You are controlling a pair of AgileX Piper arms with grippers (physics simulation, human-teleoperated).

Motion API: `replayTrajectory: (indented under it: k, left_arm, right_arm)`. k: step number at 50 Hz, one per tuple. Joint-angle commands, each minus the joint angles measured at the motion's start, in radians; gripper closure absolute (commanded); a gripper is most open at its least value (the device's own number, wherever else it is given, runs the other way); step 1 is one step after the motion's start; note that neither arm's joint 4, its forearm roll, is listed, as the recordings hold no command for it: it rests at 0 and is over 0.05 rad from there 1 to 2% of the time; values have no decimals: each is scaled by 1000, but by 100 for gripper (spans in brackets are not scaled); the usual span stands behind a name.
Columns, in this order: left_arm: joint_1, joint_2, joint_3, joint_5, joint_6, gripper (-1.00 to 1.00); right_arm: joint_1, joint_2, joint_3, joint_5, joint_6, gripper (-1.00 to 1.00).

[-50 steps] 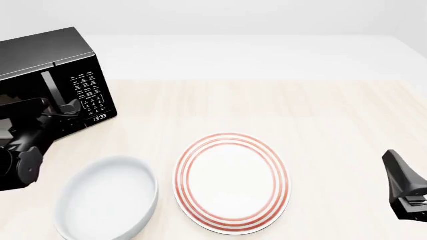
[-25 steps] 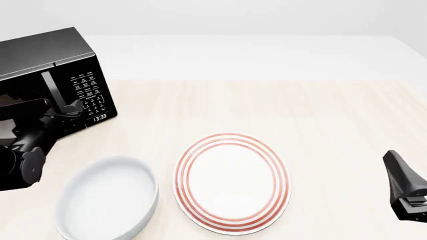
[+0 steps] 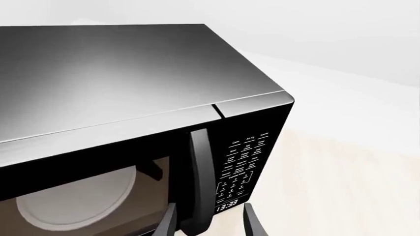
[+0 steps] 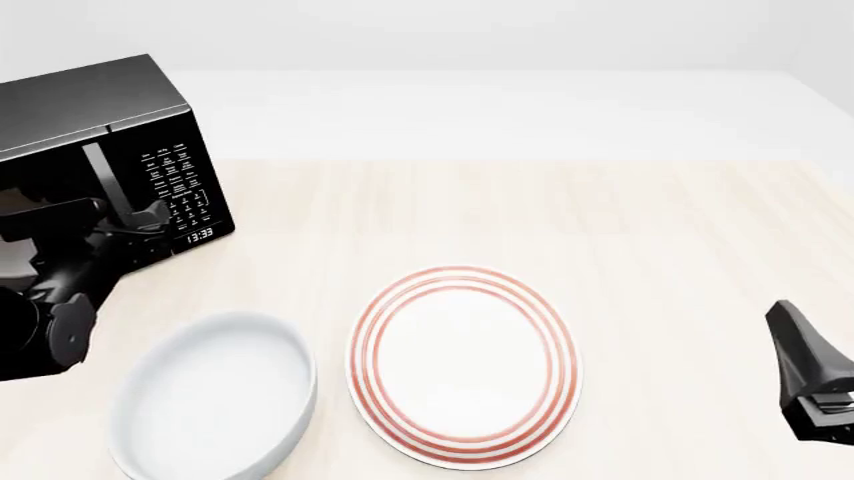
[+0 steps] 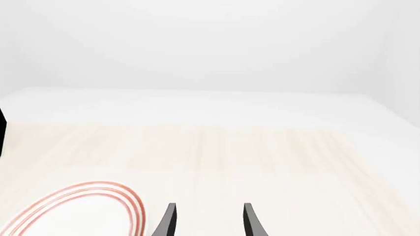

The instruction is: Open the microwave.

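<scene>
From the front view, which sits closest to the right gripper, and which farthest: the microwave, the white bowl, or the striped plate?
Measured from the right gripper:
1. Striped plate, at the table's near middle, closest.
2. White bowl, near left, beyond the plate.
3. Microwave, far left corner, farthest.

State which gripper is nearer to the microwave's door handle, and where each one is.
Left. The left gripper has its fingers either side of the door handle on the microwave. The right gripper hangs at the table's near right edge, to the right of the striped plate.

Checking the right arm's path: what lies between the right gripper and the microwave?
In the front view, the red-ringed plate sits between the right gripper and the microwave; otherwise bare table.
</scene>
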Motion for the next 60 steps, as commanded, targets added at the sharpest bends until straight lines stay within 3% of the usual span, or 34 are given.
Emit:
replayTrajectory:
  k: [1,8,9,60]
  left_arm:
    - [0,7,-1,-5,-3,-100]
    - [4,12,-6,-4,-1,-100]
    - [4,13,-6,-4,-1,100]
    - [-51,-32,14,26,-23,100]
  right_arm:
    - [0,-2,0,2,0,-100]
    - [0,3,0,-3,0,-100]
    - [0,4,0,-3,0,-100]
    - [2,-1,0,-1,3,-100]
